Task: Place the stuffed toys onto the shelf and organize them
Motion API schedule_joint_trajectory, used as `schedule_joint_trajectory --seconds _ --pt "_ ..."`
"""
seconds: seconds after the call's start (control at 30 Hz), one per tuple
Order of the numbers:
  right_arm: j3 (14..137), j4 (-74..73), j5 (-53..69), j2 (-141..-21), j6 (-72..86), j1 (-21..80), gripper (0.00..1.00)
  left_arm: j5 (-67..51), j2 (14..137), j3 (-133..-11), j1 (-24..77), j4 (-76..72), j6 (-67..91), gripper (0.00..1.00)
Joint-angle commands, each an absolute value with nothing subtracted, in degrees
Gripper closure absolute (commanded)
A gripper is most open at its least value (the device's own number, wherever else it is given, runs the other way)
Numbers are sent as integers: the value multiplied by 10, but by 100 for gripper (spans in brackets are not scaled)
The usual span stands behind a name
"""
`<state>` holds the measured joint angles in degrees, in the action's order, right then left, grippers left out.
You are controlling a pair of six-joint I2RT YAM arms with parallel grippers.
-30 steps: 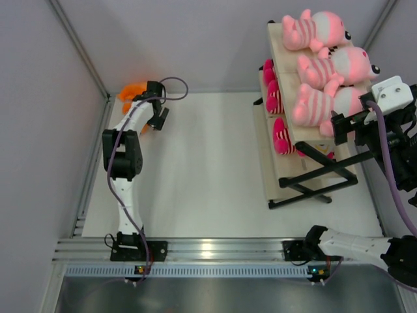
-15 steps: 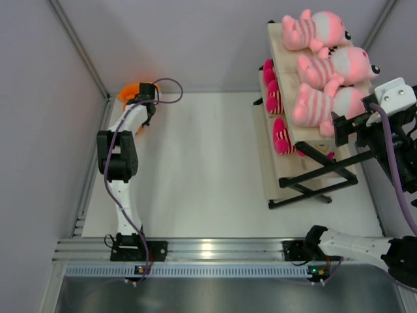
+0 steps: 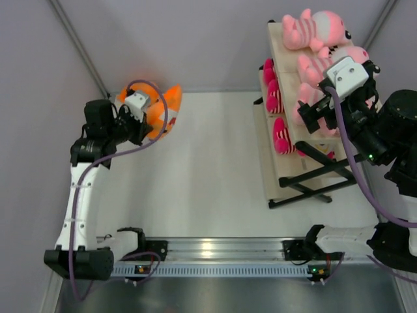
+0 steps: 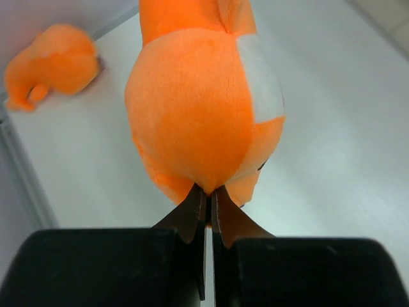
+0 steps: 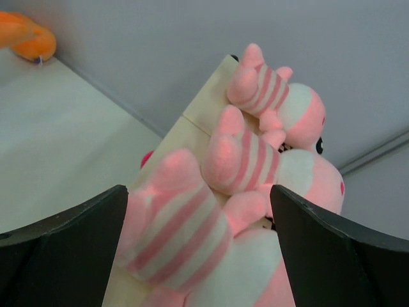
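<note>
Left wrist view: the left gripper has its jaws pinched together on a fold of plush at the underside of an orange toy. The toy hangs clear of the table and shows a white patch on its right flank. From above, it is held over the far left of the table, well apart from the shelf. A second orange toy lies on the table in the far left corner, near the wall.

The right gripper is at the shelf on the far right. Its jaws stand wide apart on either side of the nearest pale-pink striped toy; whether a finger touches it is hard to tell. Two more striped toys lie beyond it in a row on the top board. Three hot-pink toys sit on the lower tier, along the shelf's left edge.
</note>
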<state>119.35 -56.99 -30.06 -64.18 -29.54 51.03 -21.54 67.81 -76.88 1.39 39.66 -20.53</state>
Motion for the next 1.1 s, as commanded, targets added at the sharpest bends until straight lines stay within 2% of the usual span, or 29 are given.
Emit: schedule_joint_trajectory --seconds 0.0,0.13,0.37,0.43,0.53,0.7,0.9,1.07 --pt "1255 -546 -221 -668 -315 521 6 -443 657 -777 14 513 -210 100" --pt "1276 -571 -145 -715 -364 544 6 -531 640 -780 15 605 -262 100" --pt "1267 -654 -167 -815 -501 701 5 -561 602 -787 16 713 -361 100" --pt "1264 -661 -101 -832 -504 714 6 -560 595 -789 16 739 -377 100" --pt "1259 -666 -48 -858 -487 715 6 -555 585 -788 17 764 -386 100" --pt "1181 -656 -5 -882 -460 708 14 -557 569 -780 19 787 -400 100" --pt "1042 -546 96 -860 -425 651 16 -557 555 -775 21 811 -417 100" --pt "963 -458 99 -848 -406 633 16 -565 548 -779 21 844 -439 100"
